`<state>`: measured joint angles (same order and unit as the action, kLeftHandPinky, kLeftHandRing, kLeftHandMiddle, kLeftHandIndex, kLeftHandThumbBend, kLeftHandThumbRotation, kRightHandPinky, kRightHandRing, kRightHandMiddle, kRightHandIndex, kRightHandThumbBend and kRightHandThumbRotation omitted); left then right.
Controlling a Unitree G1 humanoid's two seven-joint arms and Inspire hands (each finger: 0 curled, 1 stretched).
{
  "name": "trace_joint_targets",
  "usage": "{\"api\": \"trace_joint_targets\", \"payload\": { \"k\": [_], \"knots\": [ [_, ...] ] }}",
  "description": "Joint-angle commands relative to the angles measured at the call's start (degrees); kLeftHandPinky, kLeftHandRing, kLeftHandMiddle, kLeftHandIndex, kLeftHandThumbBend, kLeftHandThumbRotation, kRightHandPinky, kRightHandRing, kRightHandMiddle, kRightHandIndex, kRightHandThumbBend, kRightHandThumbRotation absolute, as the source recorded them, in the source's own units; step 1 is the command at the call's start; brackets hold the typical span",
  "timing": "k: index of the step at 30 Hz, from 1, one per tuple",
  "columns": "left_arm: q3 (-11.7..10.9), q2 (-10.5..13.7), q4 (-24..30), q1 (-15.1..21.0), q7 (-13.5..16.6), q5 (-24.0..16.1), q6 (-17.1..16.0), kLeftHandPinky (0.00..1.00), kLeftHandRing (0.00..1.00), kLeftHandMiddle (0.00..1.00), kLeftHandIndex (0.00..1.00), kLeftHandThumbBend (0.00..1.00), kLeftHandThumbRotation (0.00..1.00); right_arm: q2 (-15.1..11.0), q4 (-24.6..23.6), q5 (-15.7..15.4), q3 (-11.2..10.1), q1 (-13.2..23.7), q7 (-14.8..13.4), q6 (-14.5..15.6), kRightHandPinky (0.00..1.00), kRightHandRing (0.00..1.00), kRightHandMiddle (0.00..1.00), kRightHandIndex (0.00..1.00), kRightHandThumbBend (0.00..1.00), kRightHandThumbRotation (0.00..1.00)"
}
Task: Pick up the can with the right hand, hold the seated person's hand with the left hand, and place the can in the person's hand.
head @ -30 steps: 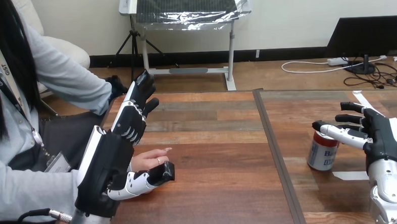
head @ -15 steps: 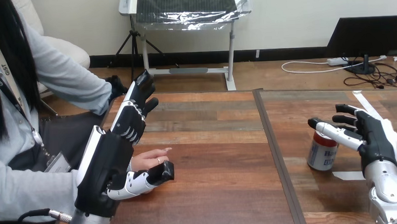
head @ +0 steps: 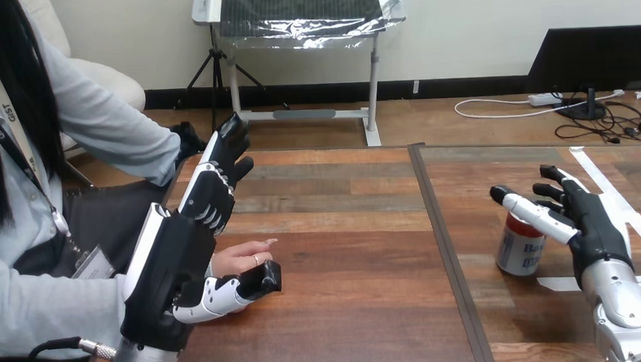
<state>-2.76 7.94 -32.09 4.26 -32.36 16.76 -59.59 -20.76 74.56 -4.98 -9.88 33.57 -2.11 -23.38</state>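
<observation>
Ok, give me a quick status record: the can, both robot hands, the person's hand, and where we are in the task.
can: upright on the table, right side, not lifted
right hand: open, fingers spread, just right of the can, one finger reaching over its top; no grasp
left hand: open, fingers straight and pointing up, at the table's left
person's hand: beside the left hand's palm, just behind its thumb; no robot fingers curled round it
stage: can pickup not yet done

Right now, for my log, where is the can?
In the head view, the red-and-white metal can stands right of centre on the wooden table, beside the right hand.
</observation>
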Motion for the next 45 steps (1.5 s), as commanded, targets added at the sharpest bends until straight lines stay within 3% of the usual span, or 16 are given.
{"api": "trace_joint_targets", "payload": {
  "k": [1,5,8,12,21,30,45],
  "knots": [
    [0.4,-0.3,1.9,2.7,-0.3,1.2,0.0,0.96,0.99,1.00,0.98,1.00,0.57,-1.1,-1.1,0.1,0.3,2.6,1.3,0.0,0.84,0.91,0.93,0.95,1.00,0.49],
    [0.3,-0.3,1.7,2.8,-0.5,1.4,-0.1,0.96,0.99,1.00,0.98,1.00,0.57,-0.8,-1.0,0.6,0.1,2.4,2.1,1.0,0.86,0.93,0.95,0.96,1.00,0.49],
    [0.3,-0.3,1.8,2.8,-0.6,1.5,-0.1,0.96,0.99,1.00,0.98,1.00,0.57,-0.9,-1.0,-0.8,1.3,2.0,1.3,0.9,0.86,0.93,0.95,0.97,1.00,0.51],
    [0.4,-0.2,1.6,3.0,-1.0,1.7,-0.2,0.96,0.99,1.00,0.98,1.00,0.57,-0.4,-0.9,0.3,0.6,1.7,2.1,0.9,0.86,0.93,0.95,0.98,1.00,0.50],
    [0.2,-0.3,1.7,3.0,-0.8,1.4,-0.6,0.96,0.99,1.00,0.98,1.00,0.57,0.0,-0.7,-0.6,1.4,1.0,1.4,1.7,0.82,0.91,0.95,0.98,1.00,0.50],
    [0.3,-0.2,1.9,2.9,-1.1,1.8,-0.5,0.96,0.99,1.00,0.98,1.00,0.57,0.2,-0.7,-0.6,1.5,0.5,1.7,2.4,0.86,0.93,0.95,0.98,1.00,0.49],
    [0.2,-0.1,2.7,2.4,-0.9,1.7,-0.6,0.96,0.99,1.00,0.98,1.00,0.57,0.8,-0.8,-0.1,1.1,-0.6,1.2,3.6,0.88,0.94,0.95,0.97,1.00,0.40]
  ]
}}
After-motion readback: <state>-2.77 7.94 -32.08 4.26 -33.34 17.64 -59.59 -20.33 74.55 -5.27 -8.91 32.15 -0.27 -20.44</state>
